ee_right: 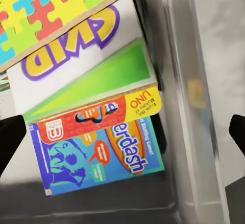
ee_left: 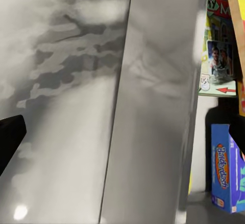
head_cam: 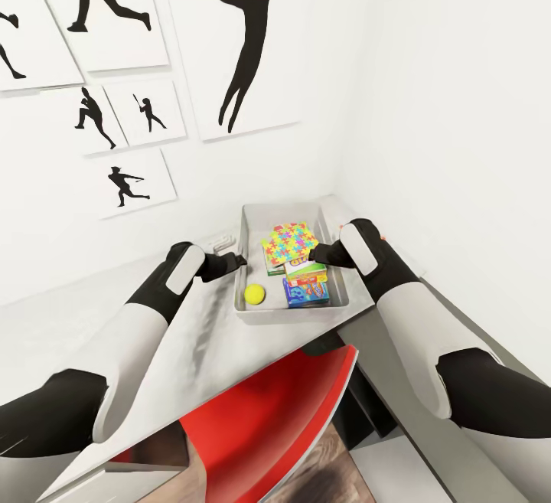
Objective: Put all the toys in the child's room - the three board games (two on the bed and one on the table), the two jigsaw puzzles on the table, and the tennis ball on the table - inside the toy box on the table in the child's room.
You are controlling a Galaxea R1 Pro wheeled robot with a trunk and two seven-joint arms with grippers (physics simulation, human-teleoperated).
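Observation:
The light grey toy box stands on the pale table in the corner. In it lie a jigsaw puzzle, a white-green board game, a blue board game and the tennis ball. My left gripper is open just outside the box's left wall. My right gripper hovers open over the stacked games. The right wrist view looks down on the puzzle, the white-green game, a red-edged game and the blue game. Neither gripper holds anything.
A red chair is tucked under the table's front edge. White walls with black silhouette pictures close the corner behind and right of the box. A small white object lies left of the box. A lower grey surface runs along the right.

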